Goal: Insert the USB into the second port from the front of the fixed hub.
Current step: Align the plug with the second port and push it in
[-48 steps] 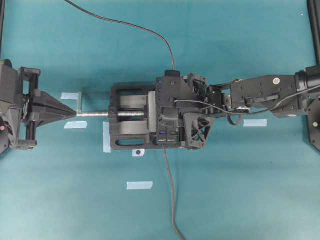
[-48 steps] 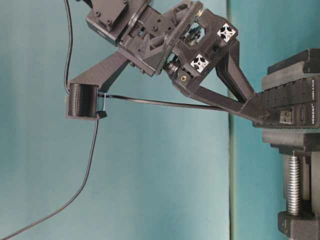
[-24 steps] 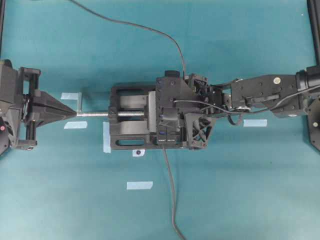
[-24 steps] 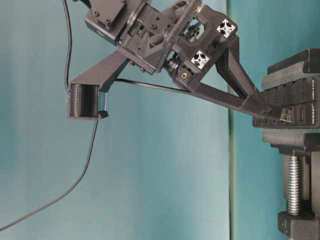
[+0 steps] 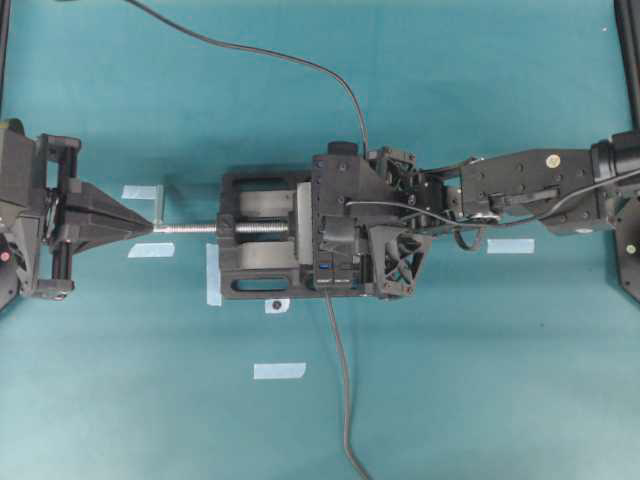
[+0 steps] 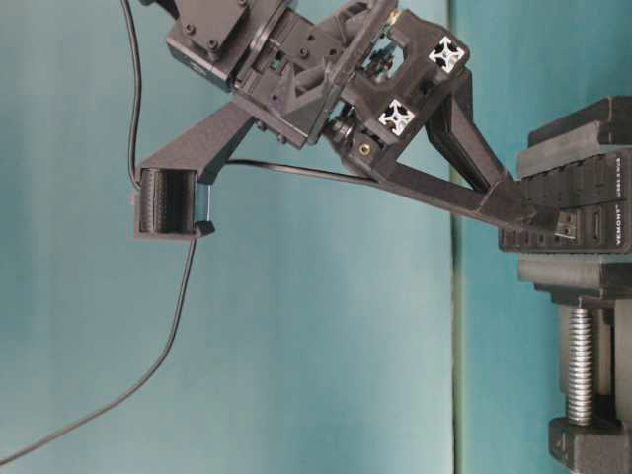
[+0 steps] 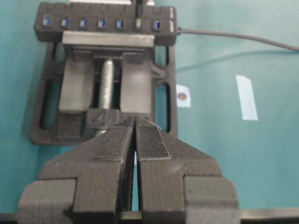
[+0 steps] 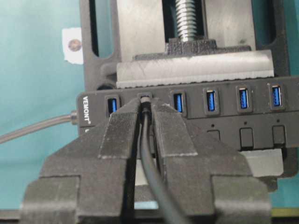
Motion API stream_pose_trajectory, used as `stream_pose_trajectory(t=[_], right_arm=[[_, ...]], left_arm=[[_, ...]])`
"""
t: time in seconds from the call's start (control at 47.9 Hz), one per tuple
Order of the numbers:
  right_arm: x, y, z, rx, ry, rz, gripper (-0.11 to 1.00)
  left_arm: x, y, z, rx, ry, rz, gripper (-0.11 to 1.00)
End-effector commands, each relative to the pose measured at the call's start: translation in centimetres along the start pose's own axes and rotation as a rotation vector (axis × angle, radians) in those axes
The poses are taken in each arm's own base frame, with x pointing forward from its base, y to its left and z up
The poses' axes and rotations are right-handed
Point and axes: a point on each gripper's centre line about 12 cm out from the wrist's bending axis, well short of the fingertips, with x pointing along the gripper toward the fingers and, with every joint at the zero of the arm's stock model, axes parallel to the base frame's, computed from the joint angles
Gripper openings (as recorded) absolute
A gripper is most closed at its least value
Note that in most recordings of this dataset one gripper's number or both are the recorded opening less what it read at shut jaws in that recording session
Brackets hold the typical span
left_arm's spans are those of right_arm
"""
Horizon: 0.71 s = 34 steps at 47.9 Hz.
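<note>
My right gripper [image 8: 145, 122] is clamped tight on the USB [image 8: 145, 100] at the fixed hub [image 8: 224, 126] (second port); any tilt could jam it.

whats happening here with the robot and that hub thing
The right gripper is shut on the USB and has its tip at the second port from the labelled end of the fixed hub, which is clamped in a black vise. How far the plug is seated cannot be told. The left gripper is shut, empty, and sits back from the vise, facing its screw.
</note>
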Motion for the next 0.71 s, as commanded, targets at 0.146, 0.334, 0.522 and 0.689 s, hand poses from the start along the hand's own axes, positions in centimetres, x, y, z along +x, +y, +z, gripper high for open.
stream_pose_trajectory(t=[0.146,0.334,0.522,0.689], right_arm=[[0.0,0.1,1.2,-0.004,-0.026,0.003,0.04],[0.1,0.1,1.3,-0.004,-0.026,0.003,0.04],[0.3,0.1,0.7,-0.004,-0.001,0.001,0.04],[0.4,0.1,0.3,-0.006,0.024,-0.002,0.04]], left_arm=[[0.0,0.0,0.4,-0.001,-0.015,0.001,0.00],[0.0,0.0,0.5,-0.005,-0.017,0.001,0.00],[0.0,0.0,0.3,-0.028,-0.011,0.001,0.00],[0.0,0.0,0.4,-0.028,-0.025,0.000,0.00]])
